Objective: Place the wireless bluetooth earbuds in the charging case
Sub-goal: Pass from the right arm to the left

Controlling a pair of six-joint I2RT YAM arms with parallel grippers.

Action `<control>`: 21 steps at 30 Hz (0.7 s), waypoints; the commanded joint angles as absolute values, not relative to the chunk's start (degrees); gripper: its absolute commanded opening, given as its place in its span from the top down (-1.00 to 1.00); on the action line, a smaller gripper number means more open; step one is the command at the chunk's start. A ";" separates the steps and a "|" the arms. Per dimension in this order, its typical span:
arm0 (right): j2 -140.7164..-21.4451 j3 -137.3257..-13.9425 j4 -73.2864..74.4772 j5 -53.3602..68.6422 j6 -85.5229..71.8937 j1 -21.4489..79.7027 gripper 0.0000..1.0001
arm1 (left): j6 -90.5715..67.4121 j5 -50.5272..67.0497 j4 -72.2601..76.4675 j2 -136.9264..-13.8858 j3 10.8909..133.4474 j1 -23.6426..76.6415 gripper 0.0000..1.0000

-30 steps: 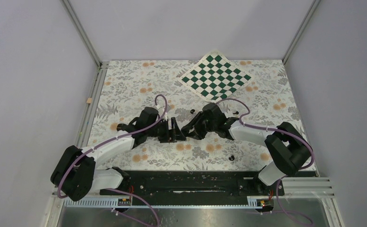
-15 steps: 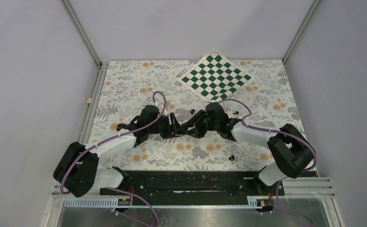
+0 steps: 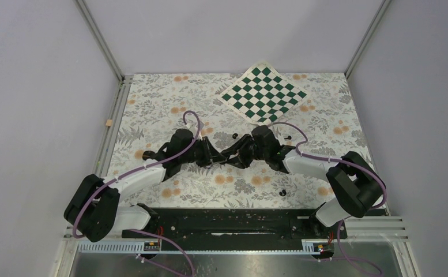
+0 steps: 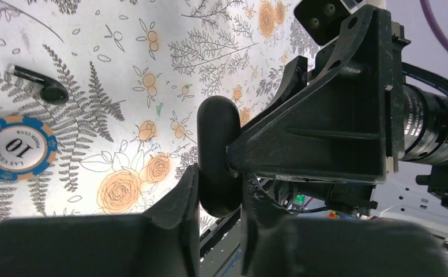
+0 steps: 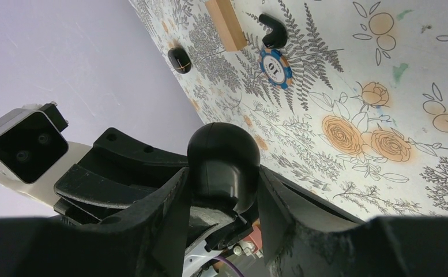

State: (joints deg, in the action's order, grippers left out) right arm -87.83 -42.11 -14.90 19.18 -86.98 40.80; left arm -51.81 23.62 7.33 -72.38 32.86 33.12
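The charging case [image 4: 217,151], a black rounded pebble, hangs above the table between both arms, and I see no opening in it. My left gripper [image 4: 218,184] is shut on its lower end. My right gripper [image 5: 222,179] is shut on the same case [image 5: 223,156] from the other side. In the top view the two grippers [image 3: 214,157] [image 3: 233,156] meet at mid-table and hide the case. One black earbud [image 4: 49,89] with a short stem lies on the floral cloth; it also shows in the right wrist view [image 5: 272,32] but not in the top view [image 3: 233,135].
A blue-and-white poker chip [image 4: 17,148] lies near the earbud, with a tan wooden block [image 5: 227,23] beside it. A small black rounded object [image 5: 179,59] sits farther off. A green checkered mat [image 3: 263,92] lies at the back. Another small black piece [image 3: 283,191] lies front right.
My left gripper has moved a little toward the back, to the case held by the right gripper and closed on it. The right arm has barely moved.
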 commanded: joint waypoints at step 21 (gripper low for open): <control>-59.67 -20.55 -49.84 9.51 -70.39 34.37 -0.37 | -72.14 40.88 33.06 -68.12 35.66 28.32 1.00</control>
